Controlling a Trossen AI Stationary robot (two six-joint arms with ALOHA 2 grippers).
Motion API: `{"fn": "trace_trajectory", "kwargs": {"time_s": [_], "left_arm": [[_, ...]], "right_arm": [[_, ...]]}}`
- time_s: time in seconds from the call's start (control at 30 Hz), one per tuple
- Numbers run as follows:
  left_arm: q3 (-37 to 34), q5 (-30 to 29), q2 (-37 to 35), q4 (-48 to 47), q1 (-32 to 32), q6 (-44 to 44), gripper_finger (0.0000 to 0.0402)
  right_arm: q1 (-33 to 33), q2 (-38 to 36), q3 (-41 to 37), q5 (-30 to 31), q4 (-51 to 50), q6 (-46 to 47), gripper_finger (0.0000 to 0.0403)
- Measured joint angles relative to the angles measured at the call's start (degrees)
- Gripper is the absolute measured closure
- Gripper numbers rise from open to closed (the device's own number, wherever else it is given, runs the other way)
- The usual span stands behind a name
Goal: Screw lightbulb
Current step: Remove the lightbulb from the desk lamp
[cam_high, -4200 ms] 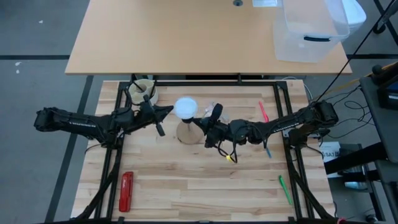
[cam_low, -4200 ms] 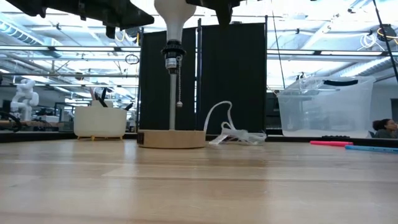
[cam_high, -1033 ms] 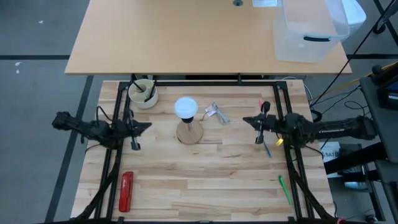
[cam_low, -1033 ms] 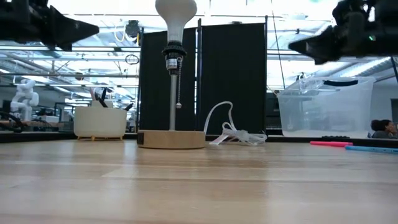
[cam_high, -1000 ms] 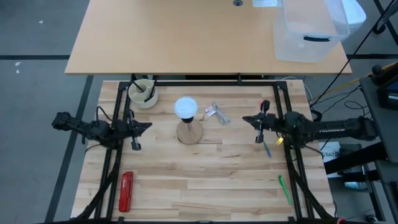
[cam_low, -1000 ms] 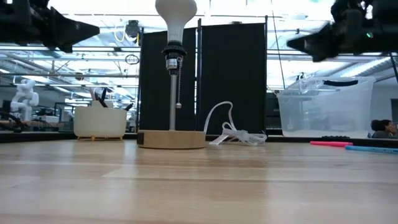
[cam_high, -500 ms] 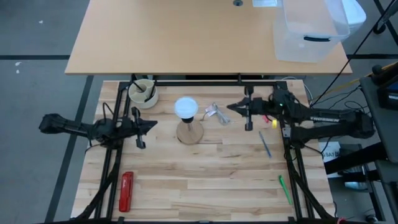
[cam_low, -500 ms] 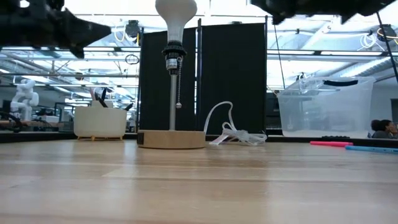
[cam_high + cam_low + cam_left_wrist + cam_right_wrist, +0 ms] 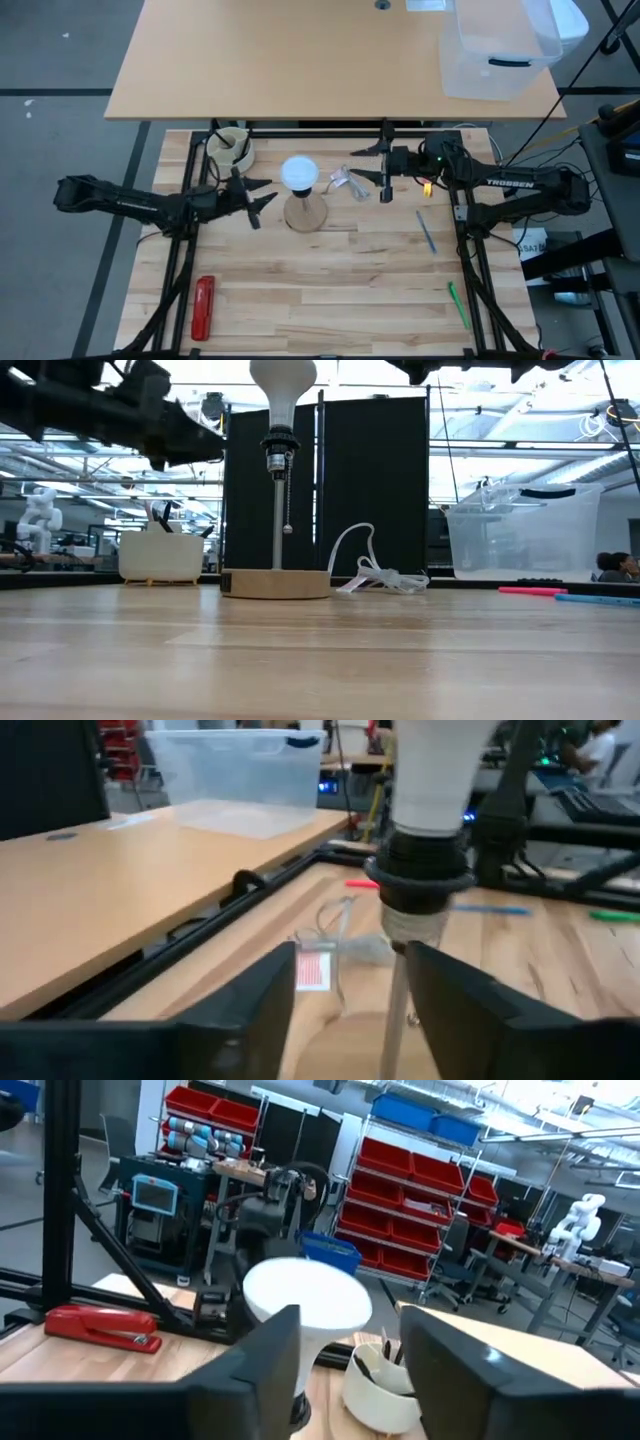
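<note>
The lightbulb (image 9: 298, 173) sits seated in the black socket (image 9: 277, 444) atop a thin metal post, which rises from a round wooden base (image 9: 305, 212) near the middle of the table (image 9: 330, 290). In the low view the bulb (image 9: 282, 385) stands upright, dome up, with a pull chain (image 9: 288, 500) hanging beside the post.

My left hand (image 9: 262, 194) hovers just beside the lamp on its left, fingers spread wide, holding nothing. Through my left wrist camera the socket (image 9: 422, 880) and the bulb's neck (image 9: 437, 775) stand ahead between my two fingers (image 9: 262, 995), not touched.

My right hand (image 9: 368, 164) hovers to the right of the bulb, near it but apart, also spread wide and empty. My right wrist camera shows the white dome (image 9: 306, 1305) ahead between its fingers (image 9: 262, 1370).

Also on the table: a white cup (image 9: 229, 147) at the far left, a bundled white cord (image 9: 348, 181) beside the lamp, a red stapler (image 9: 203, 306) near the front left, a blue pen (image 9: 426, 231) and a green pen (image 9: 457, 303) to the right.
</note>
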Motion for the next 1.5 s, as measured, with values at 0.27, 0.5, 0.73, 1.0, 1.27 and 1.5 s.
{"fn": "trace_trajectory", "kwargs": {"time_s": [0.27,0.5,0.73,1.0,1.27,1.5], "left_arm": [[0.01,2.93,14.46,13.11,2.29,-0.83,0.0173],[0.00,7.33,24.71,25.22,3.75,-2.83,0.0172],[0.00,10.28,31.95,29.48,5.85,-3.09,0.0172],[0.78,17.16,39.74,37.06,7.49,-2.86,0.0172],[6.20,21.43,48.10,39.87,8.77,-1.83,0.0172],[9.75,21.54,53.41,40.06,8.92,-1.54,0.0216]], "right_arm": [[0.00,1.32,1.73,0.07,0.46,-0.41,0.0191],[0.00,1.33,2.01,0.11,1.89,-0.58,0.0191],[0.00,1.33,2.01,0.15,2.54,-0.37,0.0191],[0.00,1.33,2.01,0.18,3.63,-0.15,0.0193],[0.00,1.31,2.01,0.22,3.48,0.64,0.0197],[0.00,1.31,2.01,0.20,3.14,0.72,0.0197]]}}
